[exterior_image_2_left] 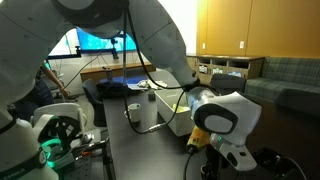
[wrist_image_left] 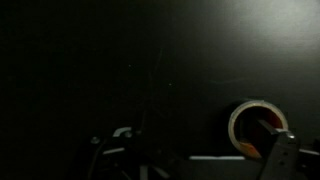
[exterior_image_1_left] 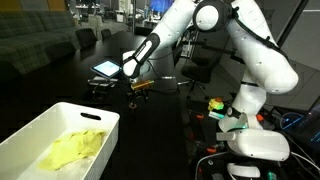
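Clearly claw (exterior_image_1_left: 139, 88) gapes near tape roll (wrist_image_left: 236, 122).

No legible text but "EMIKA" on the arm from my side. The lit screen (exterior_image_1_left: 105, 68) and the blue monitor (exterior_image_2_left: 100, 40), each seen in an exterior view, are too small and washed out to read. The tape roll (wrist_image_left: 258, 125) in the wrist view is too dark to show any print.

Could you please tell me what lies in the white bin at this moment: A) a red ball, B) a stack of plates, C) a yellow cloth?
C: in an exterior view the white bin holds a crumpled yellow cloth.
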Robot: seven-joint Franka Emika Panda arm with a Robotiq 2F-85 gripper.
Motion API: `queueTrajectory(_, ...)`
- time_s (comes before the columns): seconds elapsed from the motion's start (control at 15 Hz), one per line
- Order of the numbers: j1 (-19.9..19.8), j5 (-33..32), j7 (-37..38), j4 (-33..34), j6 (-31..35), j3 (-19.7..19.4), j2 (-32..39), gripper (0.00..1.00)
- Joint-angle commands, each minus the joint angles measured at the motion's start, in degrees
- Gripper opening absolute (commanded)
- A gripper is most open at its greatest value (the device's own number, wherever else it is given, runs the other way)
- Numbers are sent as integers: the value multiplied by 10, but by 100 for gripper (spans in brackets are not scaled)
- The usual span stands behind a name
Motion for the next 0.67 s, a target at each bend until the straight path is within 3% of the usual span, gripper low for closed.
queueTrajectory(0.0,-3,11,3,21,-11,0,16,100)
queueTrajectory(0.4,6,2,9,59,-35,-1,43,97)
queueTrajectory(0.53,7,1,6,61,-39,-1,41,72)
queueTrajectory(0.6,7,1,7,63,-40,-2,41,71)
